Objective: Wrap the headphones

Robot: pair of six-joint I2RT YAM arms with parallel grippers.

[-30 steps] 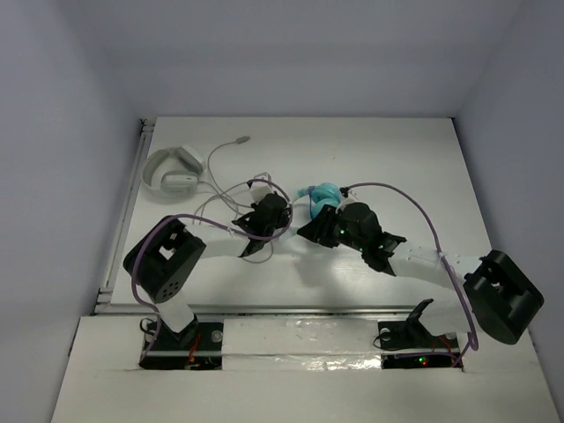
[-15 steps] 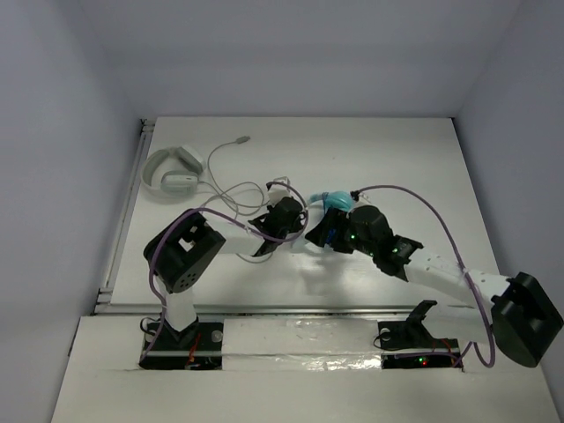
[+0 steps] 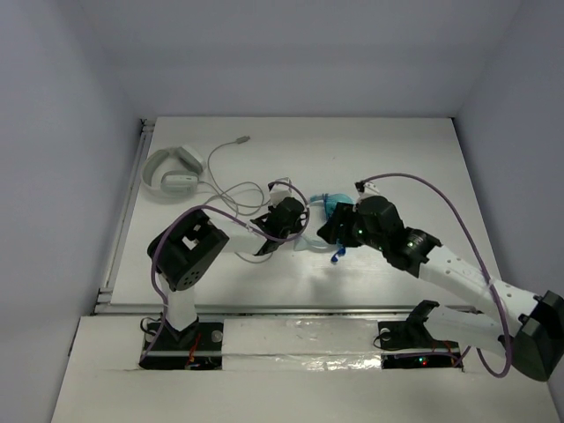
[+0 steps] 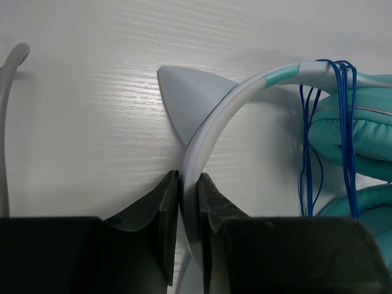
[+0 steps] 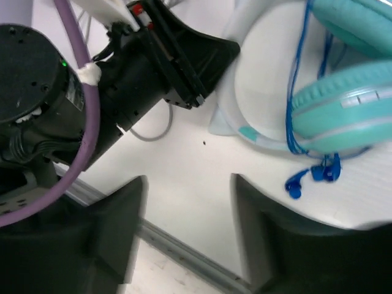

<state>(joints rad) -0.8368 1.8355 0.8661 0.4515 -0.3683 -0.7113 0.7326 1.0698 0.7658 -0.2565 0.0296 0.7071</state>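
Observation:
The headphones (image 3: 328,203) lie mid-table: teal ear cups (image 4: 361,135), a white headband (image 4: 245,92) and a thin blue cable (image 4: 346,122) looped several times around the band near the cups. My left gripper (image 4: 188,184) is shut on the headband, one black finger on each side of it. In the top view the left gripper (image 3: 298,227) is just left of the cups. My right gripper (image 5: 187,184) hovers open above bare table with nothing between its fingers. The cup (image 5: 343,116) is to its upper right, and the blue plug (image 5: 297,184) rests on the table beside its right finger (image 5: 269,220).
All-white headphones (image 3: 172,172) lie at the far left, their grey cable (image 3: 220,163) running toward the middle. A stretch of that grey cable (image 4: 6,122) shows at the left edge of the left wrist view. The table's front rail (image 3: 291,308) shows at the bottom of the right wrist view.
The right gripper has opened and let go of the blue cable, whose plug now lies on the table. The left gripper shifted right, holding the headband throughout.

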